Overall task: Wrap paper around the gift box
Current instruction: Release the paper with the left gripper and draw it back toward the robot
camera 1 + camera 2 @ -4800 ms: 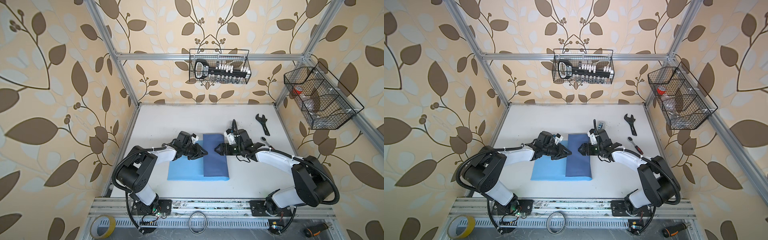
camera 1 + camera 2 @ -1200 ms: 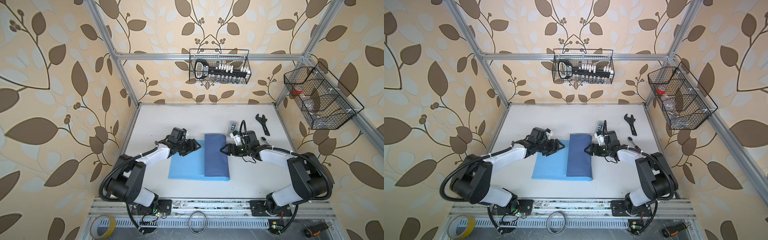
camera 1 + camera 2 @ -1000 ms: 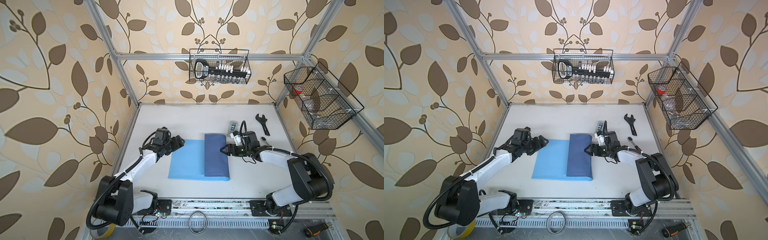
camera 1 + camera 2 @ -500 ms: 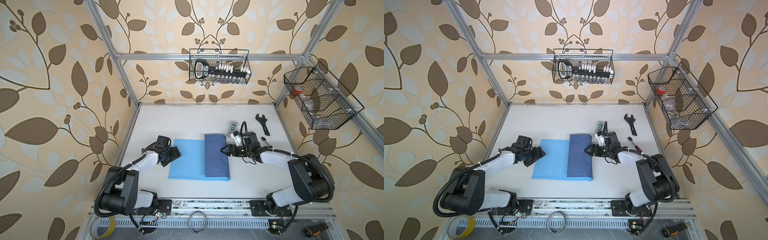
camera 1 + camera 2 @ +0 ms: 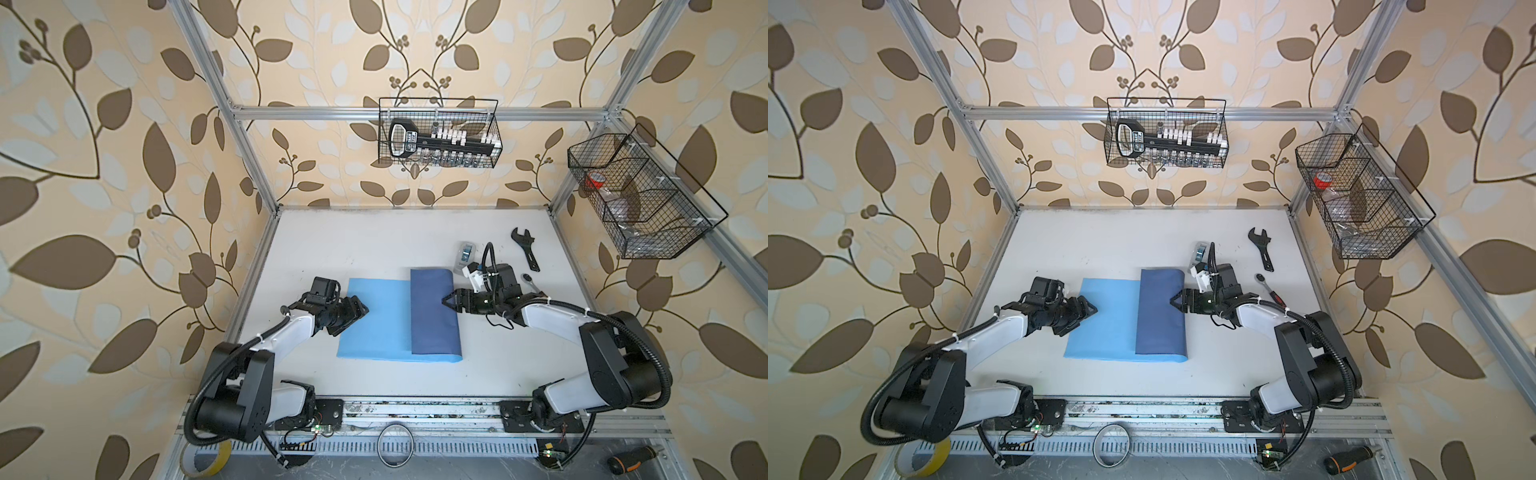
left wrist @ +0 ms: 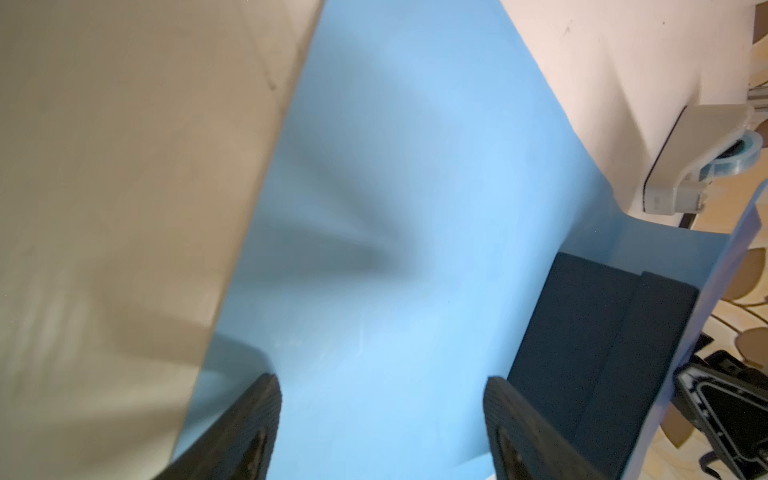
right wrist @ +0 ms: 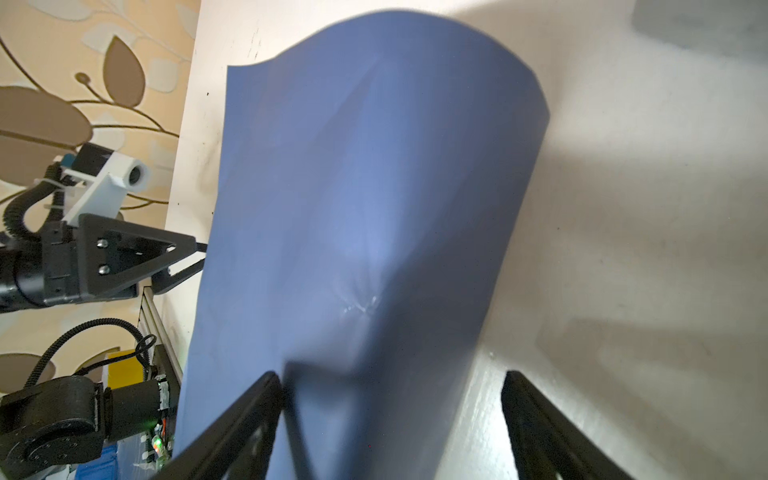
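On the white table point(image 5: 365, 245), the gift box point(image 6: 594, 345) is sitting under the folded-over paper point(image 5: 380, 328), and your left gripper point(image 5: 359, 311), released, is backing off to its free light edge while the right gripper point(image 5: 449, 300) is idling open at the fold: second flap likely next.
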### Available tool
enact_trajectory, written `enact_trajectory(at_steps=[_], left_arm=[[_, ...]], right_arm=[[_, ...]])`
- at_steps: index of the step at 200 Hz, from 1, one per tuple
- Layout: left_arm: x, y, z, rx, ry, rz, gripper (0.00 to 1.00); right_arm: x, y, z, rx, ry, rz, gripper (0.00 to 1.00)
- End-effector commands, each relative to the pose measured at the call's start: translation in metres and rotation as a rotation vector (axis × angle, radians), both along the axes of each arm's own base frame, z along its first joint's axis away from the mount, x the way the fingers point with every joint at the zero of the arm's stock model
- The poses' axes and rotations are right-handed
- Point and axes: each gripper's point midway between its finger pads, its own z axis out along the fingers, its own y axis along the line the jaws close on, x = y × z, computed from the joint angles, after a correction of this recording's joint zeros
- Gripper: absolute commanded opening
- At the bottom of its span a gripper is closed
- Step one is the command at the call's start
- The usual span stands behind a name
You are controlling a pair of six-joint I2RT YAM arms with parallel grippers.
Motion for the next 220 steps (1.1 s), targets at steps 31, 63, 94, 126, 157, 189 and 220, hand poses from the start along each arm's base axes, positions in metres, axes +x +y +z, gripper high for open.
enact_trajectory(at_steps=[31,63,94,126,157,189,220], left_arm=[[-0.051,0.033,-0.016,0.103,0.093,0.148,0.83],[-0.07,0.032,-0.02,0.099,0.137,0.154,0.82],[-0.082,0.022,-0.024,0.084,0.163,0.112,0.81],[-0.09,0.008,-0.029,0.068,0.199,0.045,0.8],[-0.083,-0.003,-0.024,0.02,0.153,0.004,0.79],[-0.063,-0.014,-0.011,-0.032,0.056,-0.021,0.8],[-0.037,-0.022,0.008,-0.06,-0.072,-0.038,0.81]], right_arm=[[-0.017,-0.011,-0.023,-0.072,0.071,-0.007,0.83],[-0.017,-0.01,-0.024,-0.072,0.073,-0.003,0.83],[-0.016,-0.007,-0.026,-0.073,0.077,0.0,0.83],[-0.016,-0.006,-0.025,-0.076,0.075,0.005,0.83],[-0.016,-0.006,-0.026,-0.081,0.076,0.004,0.83],[-0.017,-0.006,-0.025,-0.083,0.073,0.005,0.83],[-0.017,-0.007,-0.024,-0.086,0.071,0.004,0.83]])
